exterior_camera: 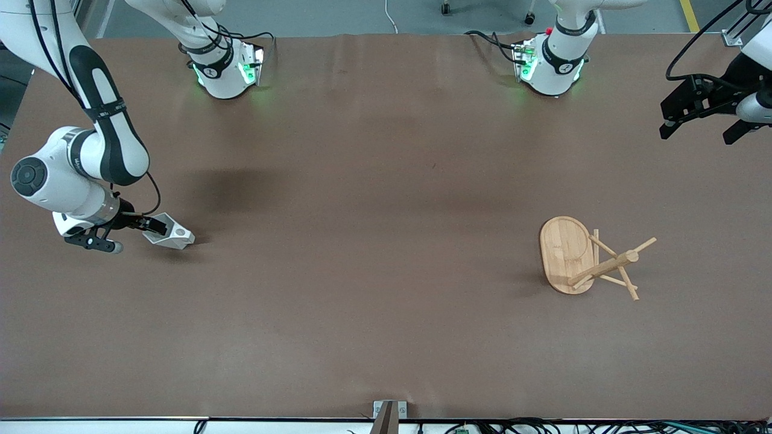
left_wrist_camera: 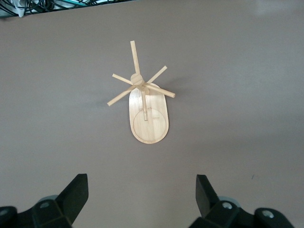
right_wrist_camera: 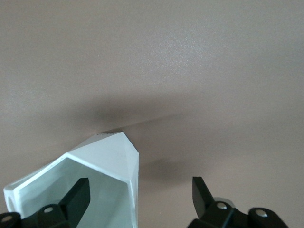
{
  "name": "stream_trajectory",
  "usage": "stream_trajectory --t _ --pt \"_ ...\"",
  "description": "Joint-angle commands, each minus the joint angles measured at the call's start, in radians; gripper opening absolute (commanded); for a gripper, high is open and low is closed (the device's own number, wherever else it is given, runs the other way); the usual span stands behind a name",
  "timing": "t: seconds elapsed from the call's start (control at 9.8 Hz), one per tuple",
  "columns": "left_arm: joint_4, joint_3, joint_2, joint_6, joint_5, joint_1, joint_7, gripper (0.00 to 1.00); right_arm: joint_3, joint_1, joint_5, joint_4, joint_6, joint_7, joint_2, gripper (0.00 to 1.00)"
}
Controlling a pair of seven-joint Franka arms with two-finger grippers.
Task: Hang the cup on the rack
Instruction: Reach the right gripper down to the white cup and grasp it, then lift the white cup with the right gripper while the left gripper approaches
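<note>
1. The cup (exterior_camera: 170,235) stands upright on the table (exterior_camera: 362,211) at the right arm's end, mouth toward the right gripper (exterior_camera: 129,232).
2. One finger (right_wrist_camera: 78,199) is inside the mouth, the other outside the wall; the jaws straddle it, not clamped.
3. The rack (exterior_camera: 582,256) stands well apart, at the left arm's end.
4. The left gripper (exterior_camera: 702,120) waits above that end, jaws spread and empty.

The right tool (right_wrist_camera: 137,202) is straddling the white cup's (right_wrist_camera: 111,156) wall, one finger (right_wrist_camera: 78,197) sitting inside its mouth, the other outside over the brown desk (right_wrist_camera: 190,71).
</note>
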Motion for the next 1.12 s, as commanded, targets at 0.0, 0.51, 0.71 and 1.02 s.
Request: stream_trajectory --t 0.0,0.51,0.71,1.02 --pt "-0.005 -0.004 0.019 -0.006 -0.008 0.003 0.002 1.00 0.008 -0.011 -0.008 -0.012 0.007 -0.007 -0.007 0.77" --pt "-0.004 -0.013 0.105 0.014 -0.043 -0.029 0.007 1.00 0.010 -0.011 0.001 -0.013 0.004 -0.006 0.001 0.31" --pt "-0.007 -0.038 0.175 0.104 -0.090 -0.063 0.049 1.00 0.010 -0.012 0.001 -0.013 0.004 -0.004 0.004 0.12" --pt "-0.008 -0.149 0.267 0.255 -0.094 -0.089 0.085 1.00 0.011 -0.008 0.001 0.005 -0.045 -0.033 0.001 0.00"
